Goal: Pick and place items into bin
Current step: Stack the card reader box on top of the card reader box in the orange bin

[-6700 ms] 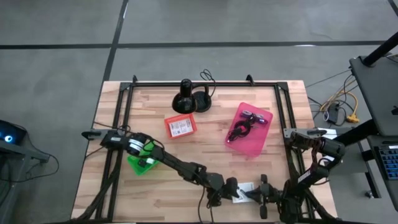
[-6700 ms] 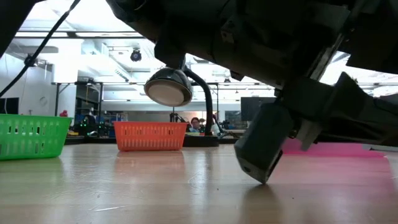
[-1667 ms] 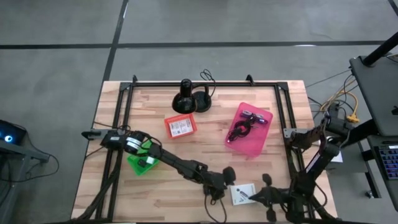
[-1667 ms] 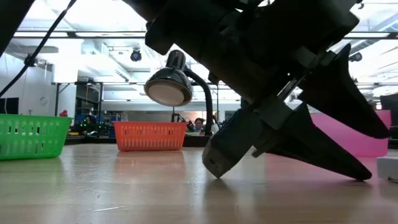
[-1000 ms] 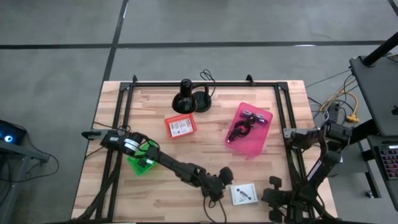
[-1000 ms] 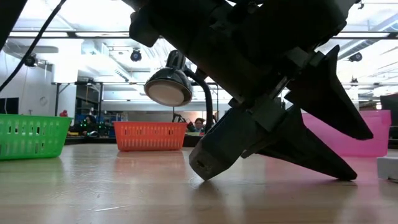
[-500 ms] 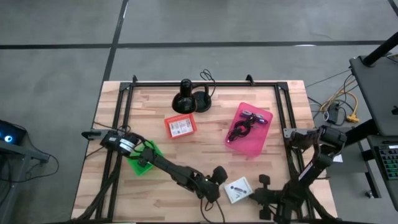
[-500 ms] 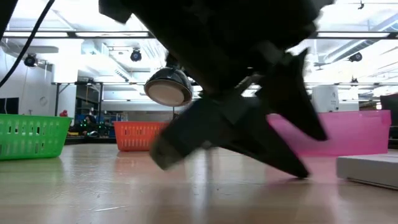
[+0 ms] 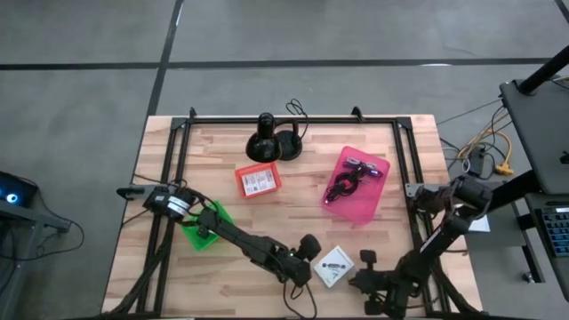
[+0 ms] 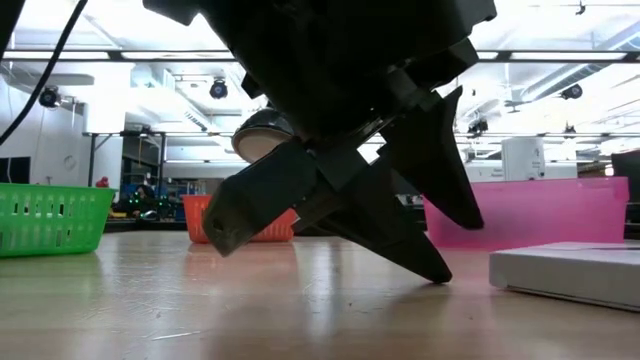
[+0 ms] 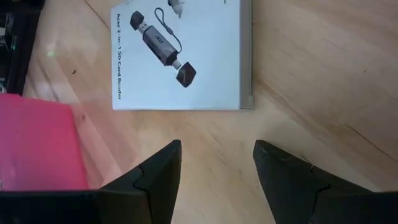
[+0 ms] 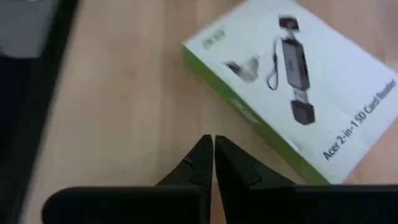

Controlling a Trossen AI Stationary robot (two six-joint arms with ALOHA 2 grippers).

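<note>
While both grippers are held low near the table's front edge, a small white box (image 9: 334, 266) lies flat on the wooden table (image 9: 293, 209) between them, touched by neither. The left gripper (image 9: 308, 252) is just beside the box on one side, its fingers (image 11: 155, 177) spread apart with only bare wood between them; nothing is grasped. The right gripper (image 9: 366, 269) is just beside the box on the other side, its fingers (image 12: 202, 158) pressed together and empty, their tips aimed at the box's green-edged side.

The box is seen turned diagonally to the table's edges, one corner toward the left gripper. Its printed face is up, showing a card reader and a line of lettering; in the left wrist view the lettering runs along the edge nearer the pink bin.

Beyond the two grippers, farther back on the table, a pink bin (image 9: 356, 186) is found, holding a black coiled cable (image 9: 340, 187) and a purple strap (image 9: 364, 168). Well behind the left gripper an orange basket (image 9: 258, 180) stands with a white printed card in it, and farther back still a black lamp (image 9: 265, 140) with a round base and a cord. A green basket (image 9: 205, 228) sits beside the left arm's base end, partly covered by the arm. No object lies between either gripper and the box.
</note>
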